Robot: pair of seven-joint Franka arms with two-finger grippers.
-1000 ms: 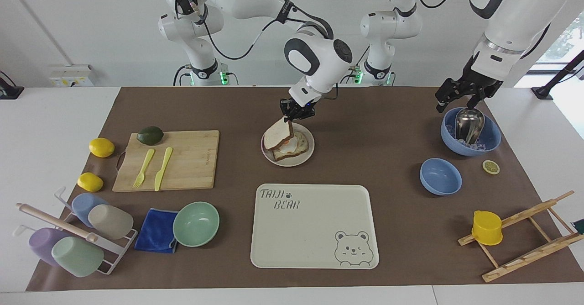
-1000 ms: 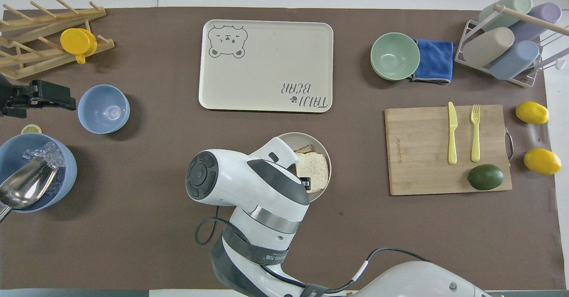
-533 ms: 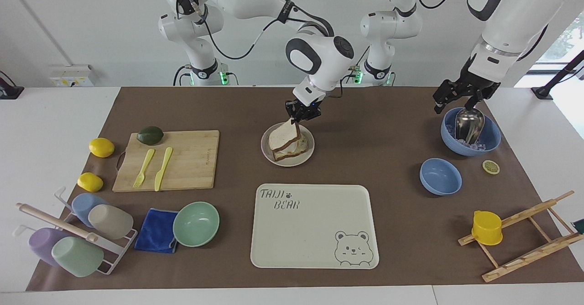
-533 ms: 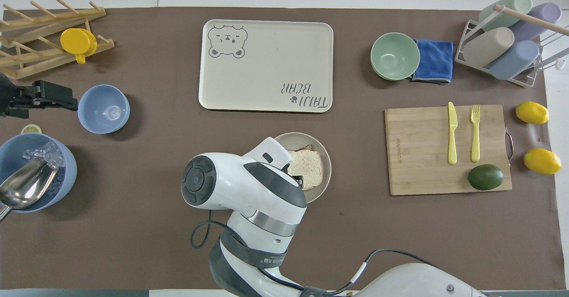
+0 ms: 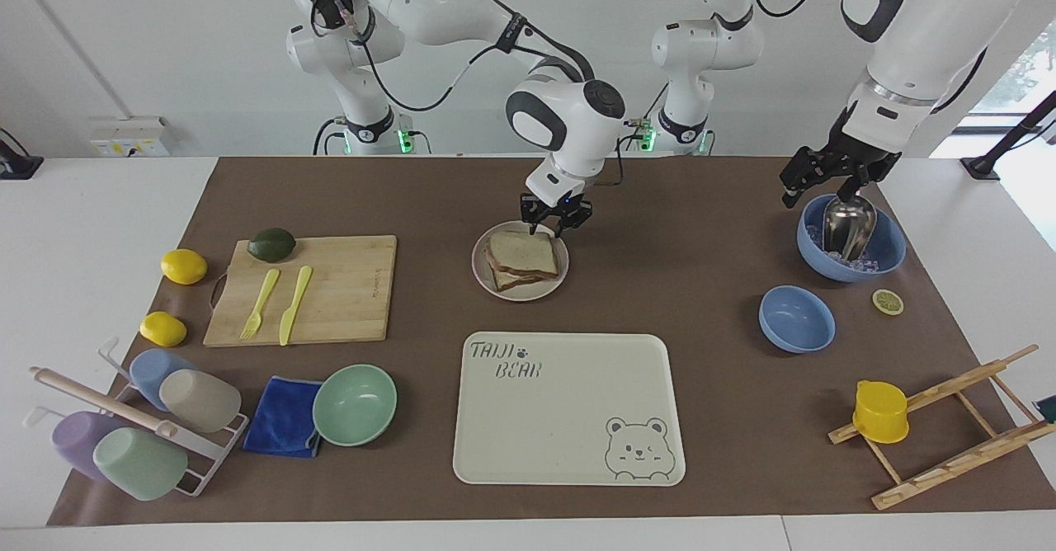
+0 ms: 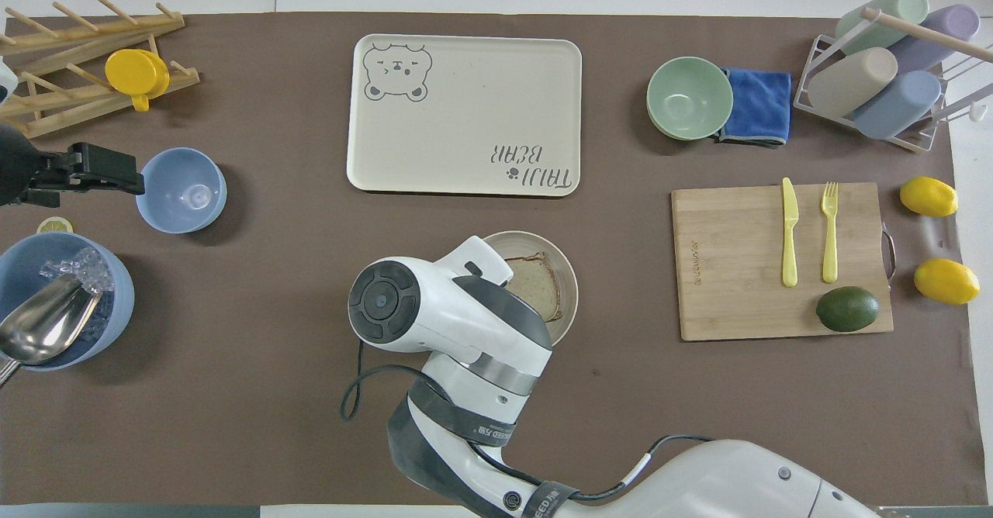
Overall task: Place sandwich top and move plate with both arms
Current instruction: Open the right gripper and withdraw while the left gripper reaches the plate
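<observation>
A: Sandwich top (image 5: 522,247) is seen lying flat on the stack, on the plate (image 5: 481,275), mid-worktop and nearer the robots' edge than the bear-print tray (image 5: 568,407).

B: Right gripper (image 5: 557,219) is noted just over the plate's rim on the robots' side, fingers apart, nothing held. Left gripper (image 5: 827,178) is recorded waiting over the ice bowl (image 5: 887,247) toward the left arm's end; its fingers are wide apart.

A: Handling, as judged: the bread is taken to be light, soft and easily dented; the stack is loose and likely to slide if the plate is tipped. The plate is judged stiff, smooth and shallow, so a hold at the rim on two sides, kept level, is advised.

B: Hidden: in the overhead view, the plate's robot-side portion is covered by the right arm. The filling under the top slice cannot be made out.
</observation>
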